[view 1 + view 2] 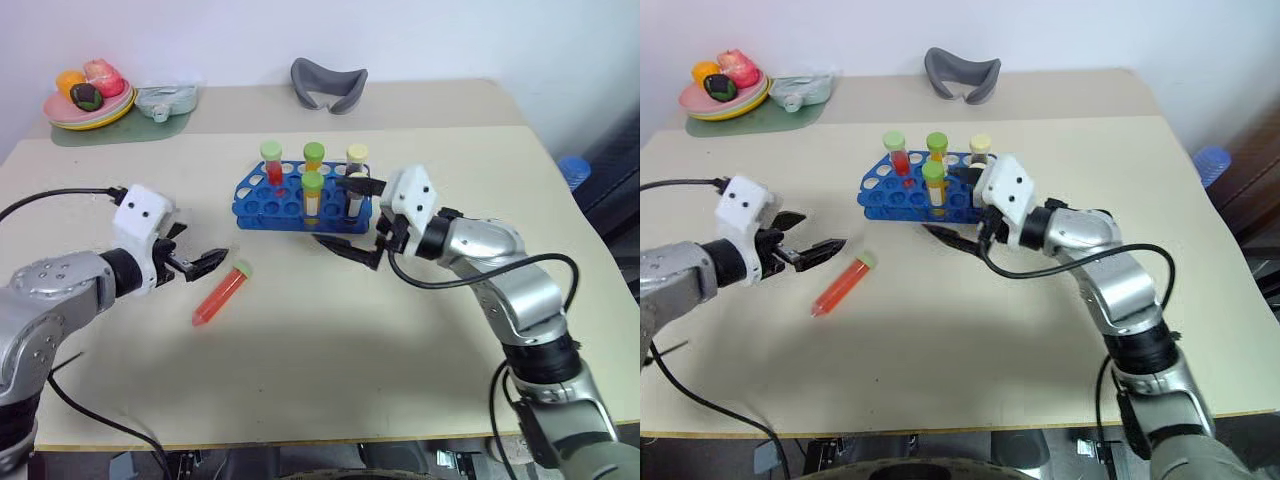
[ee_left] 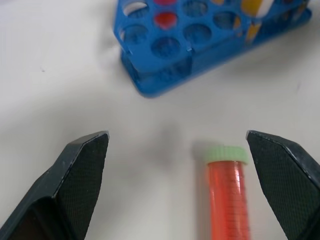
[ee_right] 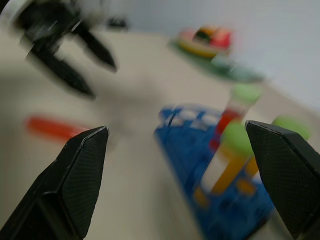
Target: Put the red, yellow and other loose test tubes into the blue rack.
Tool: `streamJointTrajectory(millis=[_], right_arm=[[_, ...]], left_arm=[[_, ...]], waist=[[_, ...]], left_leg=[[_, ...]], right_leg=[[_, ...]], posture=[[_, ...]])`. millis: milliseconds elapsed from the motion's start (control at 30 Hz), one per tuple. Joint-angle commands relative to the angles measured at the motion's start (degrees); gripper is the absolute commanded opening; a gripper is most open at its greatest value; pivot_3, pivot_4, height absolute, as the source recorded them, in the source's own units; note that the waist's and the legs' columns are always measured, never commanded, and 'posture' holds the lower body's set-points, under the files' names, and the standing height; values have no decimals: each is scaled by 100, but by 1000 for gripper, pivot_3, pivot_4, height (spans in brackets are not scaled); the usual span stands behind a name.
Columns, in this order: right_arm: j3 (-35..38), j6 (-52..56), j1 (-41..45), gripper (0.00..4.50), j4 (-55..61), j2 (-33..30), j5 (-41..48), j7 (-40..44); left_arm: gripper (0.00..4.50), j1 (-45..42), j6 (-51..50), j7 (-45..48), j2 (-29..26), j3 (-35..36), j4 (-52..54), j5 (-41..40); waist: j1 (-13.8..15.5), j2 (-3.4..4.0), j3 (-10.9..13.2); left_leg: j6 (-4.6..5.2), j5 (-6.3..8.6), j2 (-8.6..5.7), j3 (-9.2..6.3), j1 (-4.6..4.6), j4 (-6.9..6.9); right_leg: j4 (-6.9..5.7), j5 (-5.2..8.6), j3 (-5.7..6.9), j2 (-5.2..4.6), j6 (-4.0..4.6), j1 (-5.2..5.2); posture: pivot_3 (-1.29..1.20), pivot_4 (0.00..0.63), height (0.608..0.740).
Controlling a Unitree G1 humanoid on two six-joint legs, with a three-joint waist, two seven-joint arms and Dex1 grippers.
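A loose test tube (image 1: 222,295) with red-orange liquid and a pale green cap lies flat on the table, in front of and to the left of the blue rack (image 1: 262,204). Several capped tubes stand upright in the rack, among them a red one (image 1: 272,164) and a yellow one (image 1: 312,192). My left gripper (image 1: 200,246) is open just left of the lying tube's cap (image 2: 226,153), which sits between the fingers' line and apart from them. At the rack's front right corner, my right gripper (image 1: 335,212) is open and holds nothing.
At the far left corner a plate (image 1: 70,117) of toy fruit rests on a green mat with a pale container (image 1: 165,99). A grey curved object (image 1: 328,85) lies at the back middle. A black cable runs from each arm.
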State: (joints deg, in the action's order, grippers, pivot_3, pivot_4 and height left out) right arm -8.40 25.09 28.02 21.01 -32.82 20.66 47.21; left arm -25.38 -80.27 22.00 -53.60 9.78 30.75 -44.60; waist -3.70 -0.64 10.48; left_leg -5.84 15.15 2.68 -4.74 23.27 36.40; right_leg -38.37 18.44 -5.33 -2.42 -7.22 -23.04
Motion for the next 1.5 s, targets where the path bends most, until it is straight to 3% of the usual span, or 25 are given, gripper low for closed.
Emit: streamJointTrajectory(millis=[33, 100, 267, 467, 700, 1067, 1167, 1300, 1500], right_arm=[[163, 48, -111, 4482, 405, -182, 219, 251], [152, 108, -178, 4482, 508, -253, 252, 303], [75, 78, -397, 4482, 753, -271, 161, 266], [1, 181, -554, 4482, 1023, -133, 117, 38], [-32, 249, -748, 4482, 1253, -51, 89, -245], [-150, 214, -773, 4482, 1321, 14, 48, -397], [-205, 203, -736, 4500, 1299, 68, 19, -442], [-252, 216, -744, 4500, 1328, 117, -4, -482], [-279, 226, -723, 4500, 1327, 127, -10, -493]], left_arm=[[4500, -906, -1223, -166, -477, -914, -104, -255], [4500, -1231, -1223, -231, -687, -1407, -130, -435], [4500, -1551, -1223, -922, -303, -1944, -1010, -729], [4500, -2078, -1223, -1027, -362, -2784, -1498, -950], [4500, -2456, -1223, -1296, -169, -3279, -1902, -1365], [4500, -2467, -1223, -1861, -191, -3438, -2235, -1920], [3728, -2461, -1223, -2013, -158, -3449, -2274, -2014], [1777, -2477, -1223, -2199, -133, -3402, -2357, -2084], [1777, -2516, -1223, -2472, -31, -3283, -2523, -2181]], waist=[[-56, -1, 1], [-100, 0, 2], [-26, 2, 1], [-8, -12, 9], [-15, -12, 9], [-27, -11, 8], [-28, -11, 8], [-19, -11, 8], [-20, -11, 8]], left_leg=[[2, 1, -2, 1, -1, 2], [7, 4, -2, 6, -5, -4], [5, 3, 0, 5, -10, -12], [5, 3, -3, 2, 4, 11], [5, 3, -3, 2, 4, 13], [6, 4, -3, 2, 3, 36], [7, 4, -3, 2, 3, 41], [11, 7, -3, 2, 4, 49], [13, 7, -3, 1, 4, 54]], right_leg=[[4, 0, -1, -1, 0, 5], [8, 0, -8, -2, -1, 4], [4, 1, -9, 1, 1, 0], [2, 1, -5, -4, 0, 0], [0, 1, -4, -3, 0, 0], [-17, 1, -5, -2, 0, 1], [-21, 1, -6, -1, 0, 2], [-21, 1, -5, -2, -1, 5], [-24, 1, -5, -2, -1, 7]], posture=[[0, 150, 740], [0, 150, 740], [0, 150, 740], [0, 150, 740], [0, 150, 740], [0, 150, 740], [0, 150, 740], [0, 150, 740], [0, 150, 740]])
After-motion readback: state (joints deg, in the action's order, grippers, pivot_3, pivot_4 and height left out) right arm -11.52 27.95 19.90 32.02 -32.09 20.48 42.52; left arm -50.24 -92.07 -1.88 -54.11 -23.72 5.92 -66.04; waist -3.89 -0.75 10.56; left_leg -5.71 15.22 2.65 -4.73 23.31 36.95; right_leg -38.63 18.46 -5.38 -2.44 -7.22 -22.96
